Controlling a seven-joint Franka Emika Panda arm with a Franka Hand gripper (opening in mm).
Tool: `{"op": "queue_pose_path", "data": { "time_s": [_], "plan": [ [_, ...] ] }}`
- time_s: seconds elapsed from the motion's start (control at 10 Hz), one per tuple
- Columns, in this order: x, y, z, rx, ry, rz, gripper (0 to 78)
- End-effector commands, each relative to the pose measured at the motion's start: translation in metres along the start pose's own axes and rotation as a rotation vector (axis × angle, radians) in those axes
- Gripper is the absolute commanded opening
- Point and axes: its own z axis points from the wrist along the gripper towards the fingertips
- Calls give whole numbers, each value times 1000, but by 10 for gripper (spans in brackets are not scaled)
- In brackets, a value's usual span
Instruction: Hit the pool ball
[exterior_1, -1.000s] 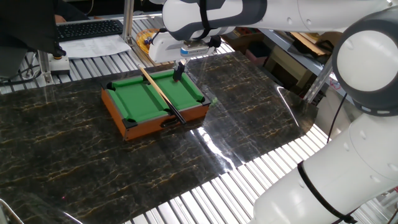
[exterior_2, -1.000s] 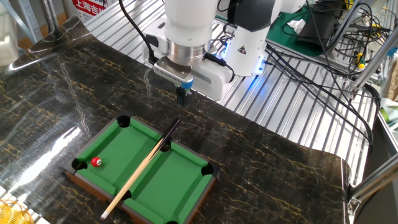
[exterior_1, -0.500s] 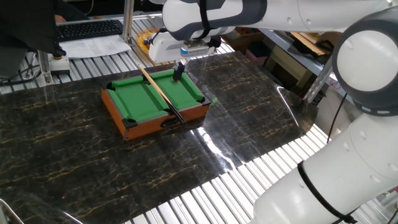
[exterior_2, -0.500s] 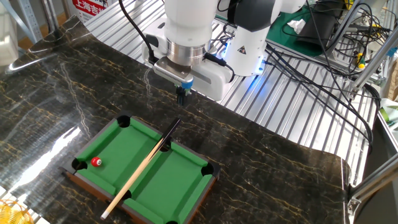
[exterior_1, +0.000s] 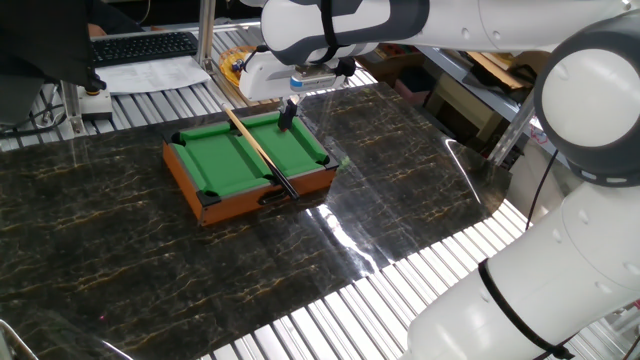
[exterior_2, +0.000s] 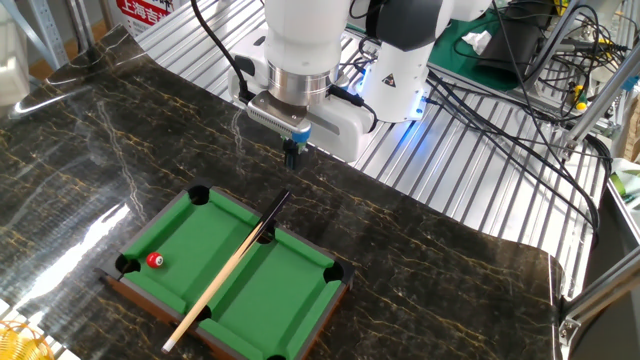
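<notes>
In one fixed view the gripper hangs over the far rail of the pool table, fingers seemingly pressed together, empty. The cue lies diagonally across the rails, probably so it can be grasped.

In the other fixed view the red ball sits near a corner pocket, well apart from the cue, with open felt around it.

The arm reaches downward, its claw pointing straight down with fingers pressed together.
</notes>
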Motion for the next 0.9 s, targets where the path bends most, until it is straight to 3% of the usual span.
{"op": "queue_pose_path", "data": {
  "time_s": [0.1,0.2,0.9],
  "plan": [
    [0,0,0,-83,25,60,0],
    [0,0,0,-65,24,53,0],
    [0,0,0,-69,40,57,0]
  ]
}}
